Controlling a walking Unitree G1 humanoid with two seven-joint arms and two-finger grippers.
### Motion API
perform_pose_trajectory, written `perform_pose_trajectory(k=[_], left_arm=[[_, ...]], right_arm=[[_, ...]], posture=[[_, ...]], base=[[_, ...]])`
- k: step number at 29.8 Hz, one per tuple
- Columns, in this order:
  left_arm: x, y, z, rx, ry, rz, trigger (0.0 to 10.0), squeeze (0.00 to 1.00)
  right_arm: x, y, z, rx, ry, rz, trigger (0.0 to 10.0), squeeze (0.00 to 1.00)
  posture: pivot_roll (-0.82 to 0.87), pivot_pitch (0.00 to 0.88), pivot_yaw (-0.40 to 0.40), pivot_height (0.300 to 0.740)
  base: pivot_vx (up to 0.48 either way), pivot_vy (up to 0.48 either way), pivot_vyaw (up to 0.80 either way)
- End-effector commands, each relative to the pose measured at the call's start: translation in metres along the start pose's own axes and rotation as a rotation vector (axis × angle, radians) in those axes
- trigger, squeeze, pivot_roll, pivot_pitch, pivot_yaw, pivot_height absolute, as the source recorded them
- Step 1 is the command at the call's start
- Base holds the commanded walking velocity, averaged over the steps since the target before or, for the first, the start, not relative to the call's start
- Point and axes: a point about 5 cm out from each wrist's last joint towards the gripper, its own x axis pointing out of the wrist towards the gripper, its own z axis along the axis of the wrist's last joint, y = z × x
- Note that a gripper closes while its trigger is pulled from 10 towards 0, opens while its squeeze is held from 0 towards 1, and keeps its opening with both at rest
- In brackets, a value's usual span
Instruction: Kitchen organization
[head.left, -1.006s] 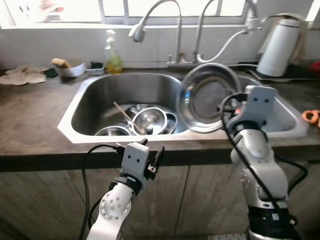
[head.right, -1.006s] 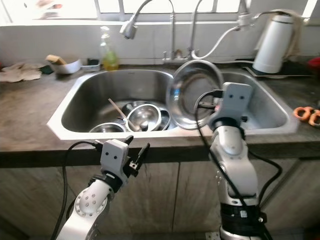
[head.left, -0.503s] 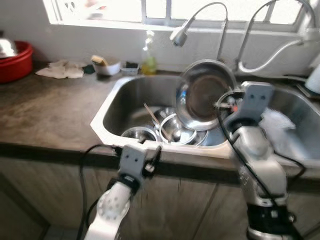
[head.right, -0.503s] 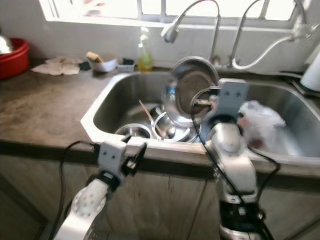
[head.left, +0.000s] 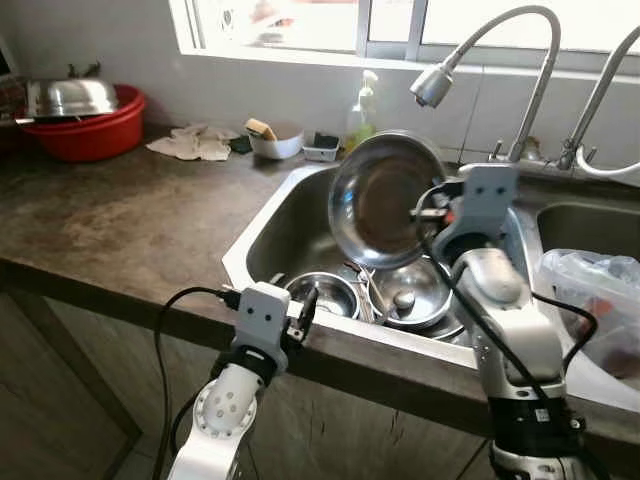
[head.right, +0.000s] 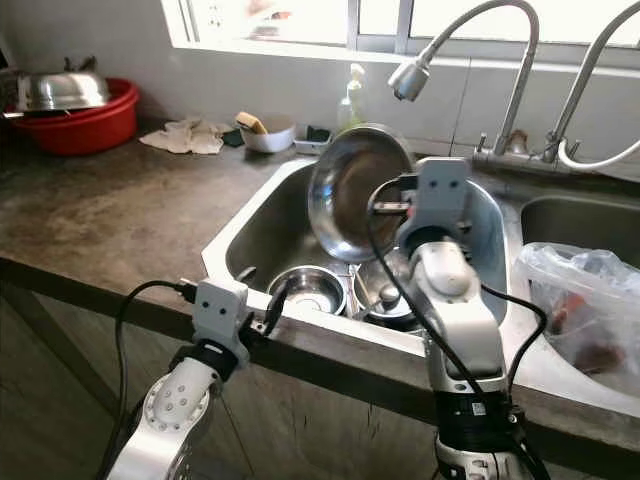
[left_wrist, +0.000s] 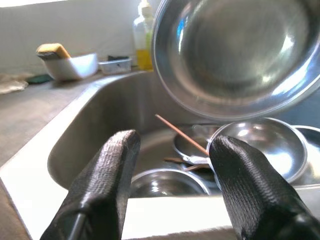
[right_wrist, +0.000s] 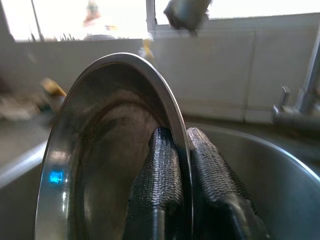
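Right gripper (right_wrist: 182, 170): raised above the sink (head.left: 270, 235), fingers (right_wrist: 157, 175) pinched tight on the rim of a steel pan (head.left: 380, 195), one finger inside the rim and one outside. The pan is held on edge, clear of the sink, its hollow facing toward the robot's left, just below the spray head of the curved tap (head.left: 500, 55).

Left gripper (head.left: 300, 315): low at the front edge of the worktop (head.left: 120, 220), pointing into the sink. Fingers (left_wrist: 107, 180) spread apart, holding nothing.

Sink contents, under the held pan: several steel bowls (head.left: 325, 292) nested and overlapping, one larger bowl (head.left: 405, 290) with a smooth inside, and a thin stick-like utensil (left_wrist: 180, 134) lying slantwise across them.

Second basin to the robot's right: a clear plastic bag (head.left: 590, 300) with dark contents, resting at the basin edge.

Behind the sink, along the wall: a dish-soap bottle (head.left: 363, 105) with yellow liquid, a small dark tray (head.left: 323, 148), a white bowl (head.left: 275, 140) with a sponge in it, and crumpled cloths (head.left: 195, 145).

Far left on the worktop: a red basin (head.left: 85, 125) with a steel lid or bowl sitting upside down on it.

Surface: dark, mottled stone-look worktop over wooden cabinet fronts. Bright window above a pale wall.
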Motion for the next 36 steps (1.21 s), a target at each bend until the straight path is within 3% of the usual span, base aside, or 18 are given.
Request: perform_pose_trajectory(k=[1, 5, 12, 19, 23, 24, 31, 36], left_arm=[[-0.001, -0.001, 0.0, 0.005, 0.008, -0.007, 10.0, 0.0], [-0.003, -0.004, 0.0, -0.001, 0.012, -0.016, 10.0, 0.0], [-0.009, -0.007, 0.001, -0.009, 0.019, -0.022, 10.0, 0.0], [-0.021, -0.014, 0.002, -0.02, 0.037, -0.035, 10.0, 0.0], [-0.025, -0.015, 0.001, -0.024, 0.049, -0.036, 10.0, 0.0], [-0.026, -0.015, 0.001, -0.024, 0.055, -0.034, 10.0, 0.0], [-0.026, -0.014, 0.001, -0.025, 0.063, -0.034, 10.0, 0.0], [-0.022, -0.013, 0.001, -0.023, 0.064, -0.035, 10.0, 0.0]], right_arm=[[0.008, -0.003, -0.005, -0.013, 0.06, -0.008, 10.0, 0.0], [0.023, -0.008, -0.016, -0.021, 0.145, -0.018, 10.0, 0.0], [0.05, -0.013, -0.039, 0.044, 0.331, -0.005, 10.0, 0.0], [0.057, -0.014, -0.062, 0.16, 0.476, 0.014, 10.0, 0.0], [0.057, -0.014, -0.067, 0.162, 0.509, 0.015, 10.0, 0.02], [0.058, -0.015, -0.068, 0.156, 0.509, 0.013, 10.0, 1.0], [0.062, -0.018, -0.065, 0.161, 0.477, 0.006, 10.0, 1.0], [0.064, -0.021, -0.051, 0.141, 0.36, -0.008, 10.0, 1.0]], posture=[[0.03, 0.013, -0.046, 0.74], [0.03, 0.019, -0.05, 0.74], [0.05, 0.055, -0.059, 0.74], [0.07, 0.094, -0.068, 0.74], [0.08, 0.114, -0.07, 0.74], [0.07, 0.123, -0.065, 0.74], [0.07, 0.123, -0.06, 0.74], [0.06, 0.106, -0.056, 0.74]], base=[[0.0, 0.0, 0.0], [0.0, 0.0, 0.0], [0.0, 0.0, 0.0], [0.0, 0.0, 0.0], [0.0, 0.0, 0.0], [0.0, 0.0, 0.0], [0.0, 0.0, 0.0], [0.0, 0.0, 0.0]])
